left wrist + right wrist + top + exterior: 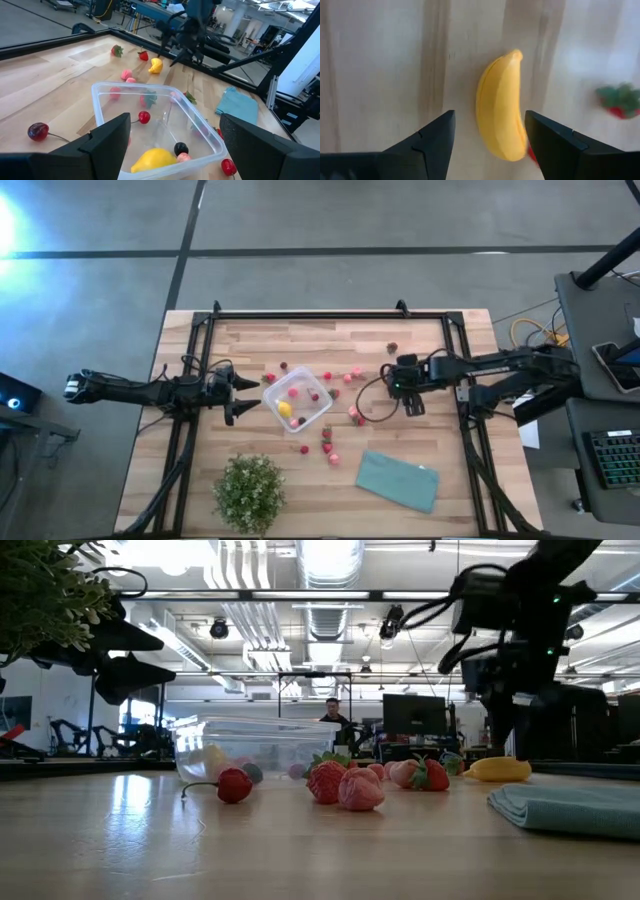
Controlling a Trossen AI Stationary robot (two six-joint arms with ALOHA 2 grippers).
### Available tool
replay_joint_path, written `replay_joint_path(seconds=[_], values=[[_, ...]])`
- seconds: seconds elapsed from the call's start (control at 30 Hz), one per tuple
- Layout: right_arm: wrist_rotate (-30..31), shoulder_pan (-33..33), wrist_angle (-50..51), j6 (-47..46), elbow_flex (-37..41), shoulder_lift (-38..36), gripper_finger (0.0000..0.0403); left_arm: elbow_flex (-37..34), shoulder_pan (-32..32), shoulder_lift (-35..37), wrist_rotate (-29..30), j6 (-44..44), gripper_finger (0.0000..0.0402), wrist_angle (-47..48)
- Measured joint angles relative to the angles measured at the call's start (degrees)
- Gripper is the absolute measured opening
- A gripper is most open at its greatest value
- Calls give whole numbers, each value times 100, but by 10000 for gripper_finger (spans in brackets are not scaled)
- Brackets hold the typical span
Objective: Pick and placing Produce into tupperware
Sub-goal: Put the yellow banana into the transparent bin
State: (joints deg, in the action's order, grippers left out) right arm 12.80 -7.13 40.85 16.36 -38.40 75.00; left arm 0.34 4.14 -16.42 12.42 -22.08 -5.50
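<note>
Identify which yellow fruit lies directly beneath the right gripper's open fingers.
The banana, lying on bare wood between the right gripper fingers. The other yellow fruit sits inside the tupperware.

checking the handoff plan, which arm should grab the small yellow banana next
Right. The right pincer hangs open directly over the small yellow banana, fingers either side. The left pincer waits open at the clear square plastic container, across the table.

bright overhead glare, blurred wrist view
</note>
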Motion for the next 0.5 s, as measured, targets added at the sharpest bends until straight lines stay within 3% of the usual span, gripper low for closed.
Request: replay_joint_path(seconds=[0.13,0.5], values=[[-298,-323,5,-278,-52,303,232,0,0,6,1,-1,293,0],[-242,-492,-121,-107,-274,629,233,0,-1,-2,0,1,293,-1]])
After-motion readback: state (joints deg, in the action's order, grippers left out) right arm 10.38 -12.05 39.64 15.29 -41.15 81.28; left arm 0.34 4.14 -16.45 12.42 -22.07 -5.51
